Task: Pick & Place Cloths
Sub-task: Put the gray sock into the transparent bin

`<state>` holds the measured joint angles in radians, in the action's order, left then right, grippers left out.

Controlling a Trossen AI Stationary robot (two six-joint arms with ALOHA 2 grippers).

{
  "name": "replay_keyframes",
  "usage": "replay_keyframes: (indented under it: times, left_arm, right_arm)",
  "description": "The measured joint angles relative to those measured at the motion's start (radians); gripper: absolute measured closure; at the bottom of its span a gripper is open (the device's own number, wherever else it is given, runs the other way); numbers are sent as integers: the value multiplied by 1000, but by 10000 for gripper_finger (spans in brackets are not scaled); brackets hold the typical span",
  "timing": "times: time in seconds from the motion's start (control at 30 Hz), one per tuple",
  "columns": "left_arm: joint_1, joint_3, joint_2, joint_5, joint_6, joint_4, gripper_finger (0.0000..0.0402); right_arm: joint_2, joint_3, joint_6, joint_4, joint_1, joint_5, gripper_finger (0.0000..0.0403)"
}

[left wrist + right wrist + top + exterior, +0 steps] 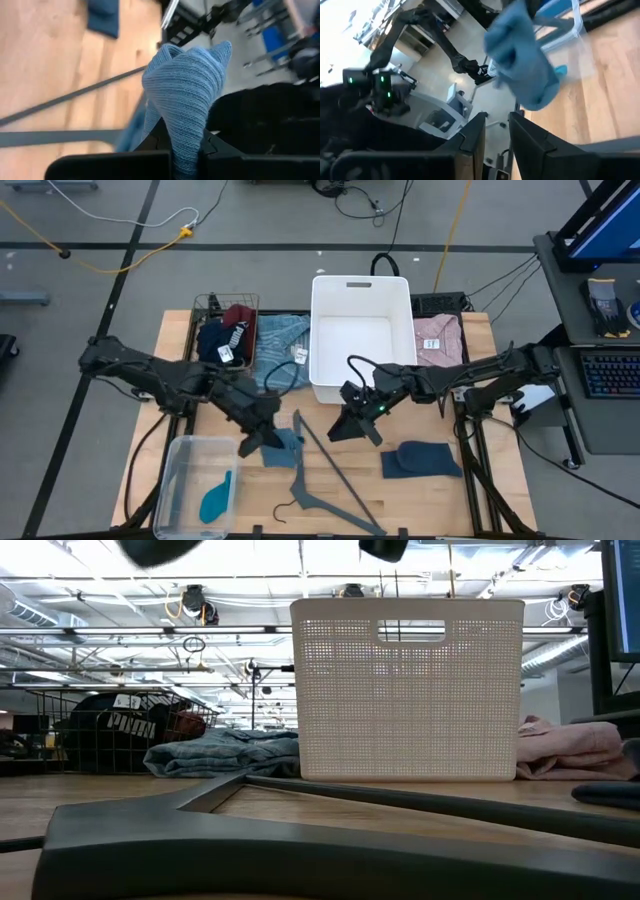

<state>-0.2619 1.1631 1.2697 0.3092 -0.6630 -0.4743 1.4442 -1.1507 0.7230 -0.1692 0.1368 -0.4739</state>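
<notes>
One slate-blue cloth (282,446), low and left of centre in the high view, is pinched in the closed left end effector (262,442) while the right end effector (347,426) is part open nearby, so it may snag the grey hanger (325,470) beside it.

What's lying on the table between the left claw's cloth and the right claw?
The grey hanger's long arm crosses there, between the slate-blue cloth and the right claw, in the high view.

even overhead light, soft shadows on bench (500,470). low view: bright ceiling strips glare; near hanger (300,840) out of focus. both wrist views motion-blurred, backgrounds smeared.
</notes>
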Motion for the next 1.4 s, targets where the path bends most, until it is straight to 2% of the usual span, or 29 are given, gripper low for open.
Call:
replay_keyframes:
  times: [0.17,0.33,0.47,0.63,0.77,1.07,1.4]
  left_arm:
    - [-67,-1,-90,-109,-183,-99,394]
    - [-169,0,-166,-201,-412,-218,393]
    - [-259,0,-201,-232,-599,-355,394]
    - [-355,0,-214,-232,-781,-499,394]
    - [-422,0,-212,-232,-913,-611,393]
    - [-528,0,-160,-232,-1101,-767,393]
    - [-605,0,-35,-232,-1182,-722,394]
  right_arm:
    - [-23,0,-114,42,-1,14,333]
    - [-60,2,-234,115,-3,126,355]
    - [-94,1,-293,164,-13,186,374]
    - [-125,1,-326,169,-28,189,400]
    - [-137,1,-344,170,-38,190,400]
    - [-138,1,-353,182,-53,191,402]
    - [-137,1,-369,201,-64,216,402]
